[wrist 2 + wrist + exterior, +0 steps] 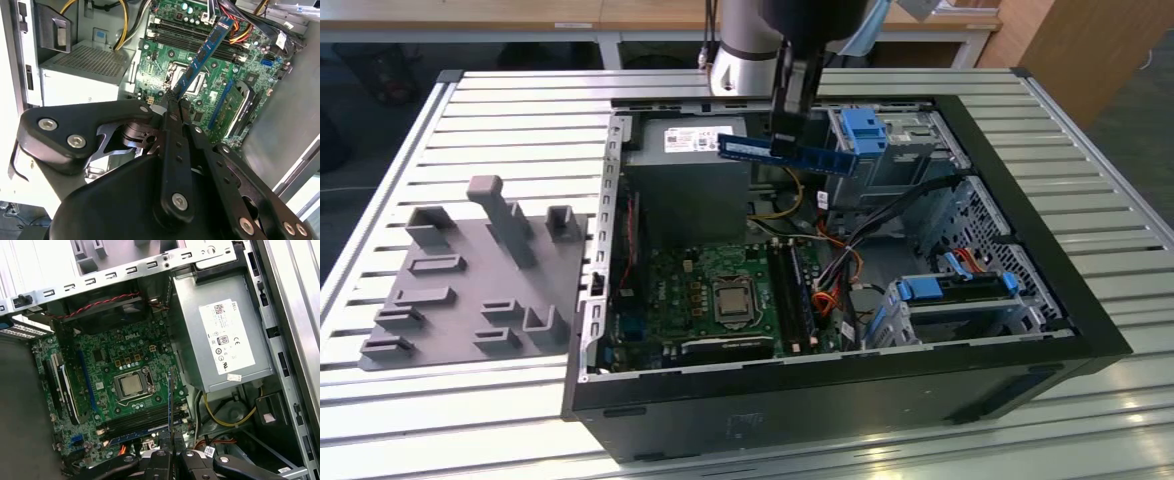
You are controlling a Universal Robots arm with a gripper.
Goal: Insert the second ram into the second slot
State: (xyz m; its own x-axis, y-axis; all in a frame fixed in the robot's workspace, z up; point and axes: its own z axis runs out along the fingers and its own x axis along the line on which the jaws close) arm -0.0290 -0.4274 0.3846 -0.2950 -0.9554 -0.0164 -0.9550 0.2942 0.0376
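Observation:
The second ram (pixel 781 152) is a thin blue stick with a white label. It hangs level above the open computer case, over the gap beside the power supply, and my gripper (pixel 783 138) is shut on its upper edge. In the second wrist view the ram (pixel 200 55) sticks out from my gripper (pixel 171 100) over the motherboard. It appears edge-on in the first wrist view, where the ram (pixel 171 400) rises from the gripper (pixel 171 437). The black memory slots (pixel 790 290) lie beside the processor socket (pixel 727 297), well below the stick and apart from it. I cannot tell which is the second slot.
The silver power supply (pixel 220 340) fills one end of the case. Blue drive-bay latches (pixel 865 135) and drive cages (pixel 961 290) stand on the exterior view's right, with cables (pixel 841 275) crossing between. A grey holder block (pixel 467 280) sits on the slatted table at the left.

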